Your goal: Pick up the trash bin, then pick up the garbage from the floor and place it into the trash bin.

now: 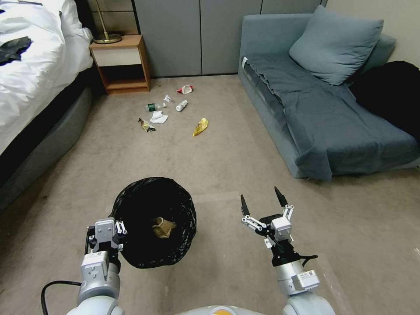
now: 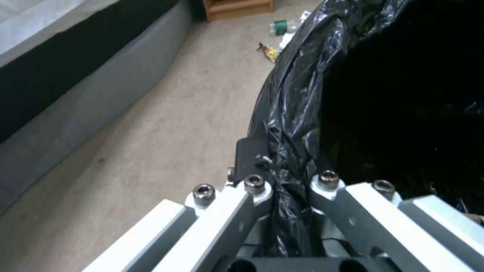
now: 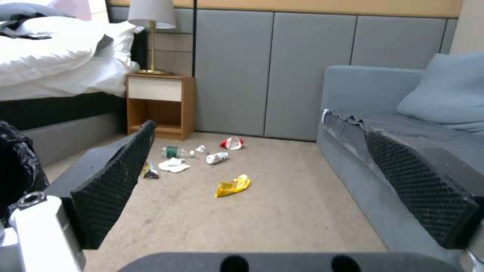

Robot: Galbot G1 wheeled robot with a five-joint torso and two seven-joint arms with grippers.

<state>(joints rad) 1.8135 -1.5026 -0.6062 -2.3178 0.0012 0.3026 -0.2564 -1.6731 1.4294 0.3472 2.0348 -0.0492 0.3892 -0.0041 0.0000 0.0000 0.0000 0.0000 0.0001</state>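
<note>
The left gripper (image 1: 114, 235) is clamping the bin (image 1: 153, 221) rim, holding it; paper is lying inside. The right gripper (image 1: 262, 203) is hovering with fingers apart. Garbage (image 1: 200, 127) is still littering the floor (image 1: 227, 153) near the nightstand (image 1: 122, 63).

White bed (image 1: 30, 57) on the left, dark cloth (image 1: 14, 47) lying on it. Wooden nightstand (image 1: 121, 65) beside it, brass lamp (image 1: 106, 35) on top. Grey wall panels (image 1: 201, 35) behind. Blue sofa (image 1: 315, 109) on the right, cushion (image 1: 334, 43) propped against its back.
</note>
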